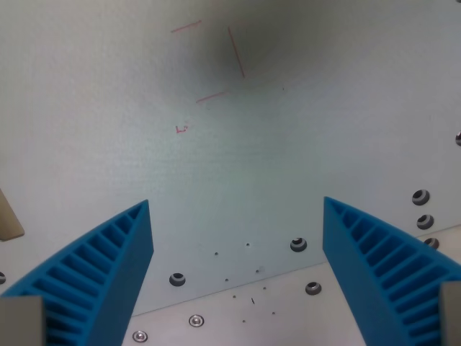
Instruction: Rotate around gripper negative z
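Looking straight down from the wrist here. Blue ribbed fingers [115,267] spread wide apart, one at the wrist view's left and one at the wrist view's right, nothing at all between them, so open and empty. Makes sense for a pure twist about the gripper [236,216] axis: no object to carry, just the wrist itself as the task's thing, hanging above the pale bench [86,108]. Below, thin red pen marks [235,50] up near the top, plus a tiny red scribble [181,129] under them, handy as a reference for judging rotation later. Lower down, a lighter plate [288,310] with a slanted edge and a scatter of screw heads [298,244]. Tan something [9,220] poking in at the left edge, can't tell what. Probably no collision risk with a spin.
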